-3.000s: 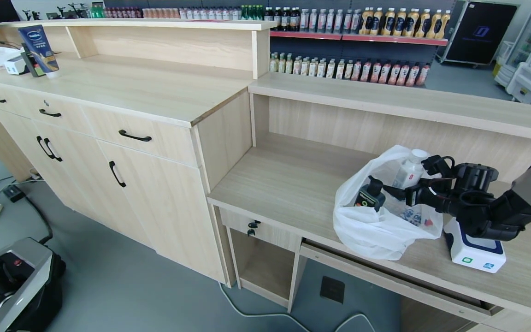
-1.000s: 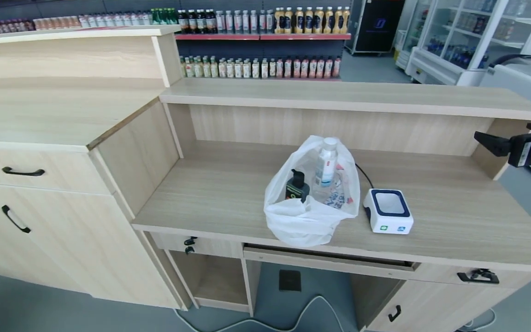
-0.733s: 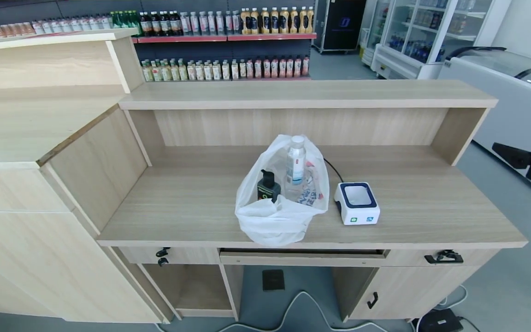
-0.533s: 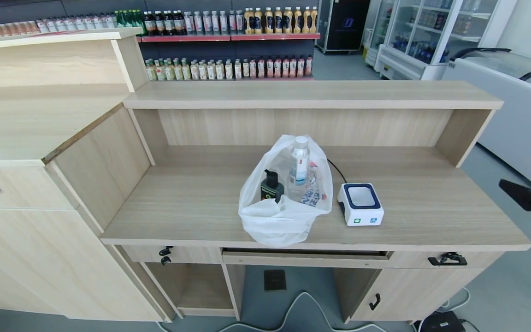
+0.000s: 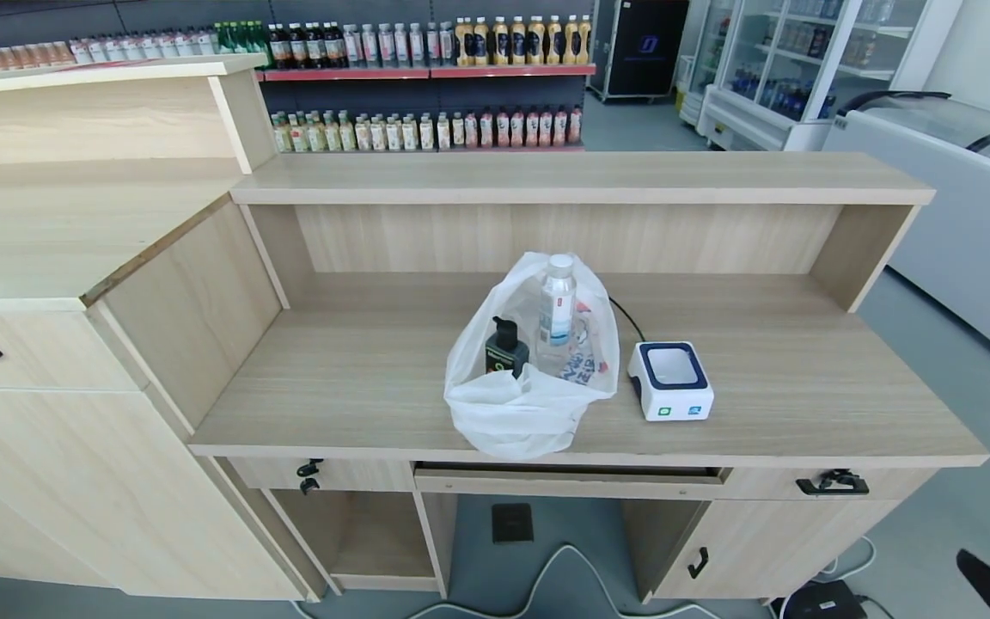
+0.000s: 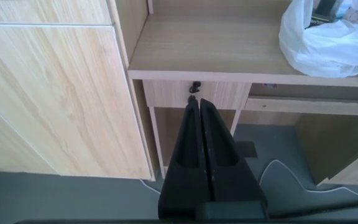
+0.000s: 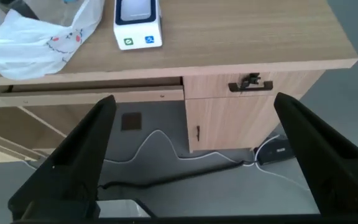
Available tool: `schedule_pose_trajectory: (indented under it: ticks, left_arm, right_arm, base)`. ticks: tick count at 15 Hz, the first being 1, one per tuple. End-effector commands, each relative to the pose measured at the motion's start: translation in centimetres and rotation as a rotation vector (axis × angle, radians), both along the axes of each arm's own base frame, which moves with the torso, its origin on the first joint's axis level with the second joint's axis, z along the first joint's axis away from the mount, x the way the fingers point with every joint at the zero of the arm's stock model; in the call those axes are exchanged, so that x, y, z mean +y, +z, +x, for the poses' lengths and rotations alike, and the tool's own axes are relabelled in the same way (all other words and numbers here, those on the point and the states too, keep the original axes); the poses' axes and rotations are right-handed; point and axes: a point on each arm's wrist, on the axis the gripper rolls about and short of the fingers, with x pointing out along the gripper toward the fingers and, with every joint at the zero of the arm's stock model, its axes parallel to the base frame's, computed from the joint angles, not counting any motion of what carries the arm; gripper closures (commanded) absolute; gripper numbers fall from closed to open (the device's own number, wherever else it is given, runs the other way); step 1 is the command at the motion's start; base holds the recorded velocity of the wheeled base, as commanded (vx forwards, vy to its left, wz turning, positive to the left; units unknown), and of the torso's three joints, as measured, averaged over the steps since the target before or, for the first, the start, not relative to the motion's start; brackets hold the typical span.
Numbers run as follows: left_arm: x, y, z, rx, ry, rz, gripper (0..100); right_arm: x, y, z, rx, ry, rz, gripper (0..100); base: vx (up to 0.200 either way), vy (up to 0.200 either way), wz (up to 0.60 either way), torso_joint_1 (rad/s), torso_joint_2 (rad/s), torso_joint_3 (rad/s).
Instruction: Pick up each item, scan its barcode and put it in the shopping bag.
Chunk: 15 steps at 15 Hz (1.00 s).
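1. White plastic shopping bag (image 5: pixel 529 395) sits on the wooden counter (image 5: pixel 804 378). Head view: dark bottle (image 5: pixel 506 348) and clear bottle (image 5: pixel 557 309) stand inside, with the scanner (image 5: pixel 669 391) just beside the bag. No loose item is seen, so bagging is judged complete.
2. Left wrist view: left gripper (image 6: pixel 199 107) has its jaws pressed together, holding nothing. The bag lies well beyond the tips. Advice: keep the tips off the counter edge.
3. Right wrist view: right gripper (image 7: pixel 196 102) has its jaws spread wide and empty. Scanner and bag lie well beyond them. Wrist views give the jaw states; the head view gives the bag contents.
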Motion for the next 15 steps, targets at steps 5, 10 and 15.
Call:
schedule_pose_trajectory:
  ticks: [5,10,15]
  left_arm:
    - [0.0,0.0,0.0,0.000,0.001,0.000,100]
    - [0.0,0.0,0.0,0.000,0.001,0.000,100]
    - [0.0,0.0,0.0,0.000,0.001,0.000,100]
  right_arm:
    - [0.3,-3.3,-6.0,-0.185,0.037,0.003,0]
    - [0.2,-3.3,-6.7,-0.274,0.037,0.004,0]
    - [0.2,-3.3,-6.7,-0.274,0.030,0.005,0]
  base:
    - [0.000,0.000,0.00,0.000,0.00,0.000]
    - [0.000,0.000,0.00,0.000,0.00,0.000]
    - [0.000,0.000,0.00,0.000,0.00,0.000]
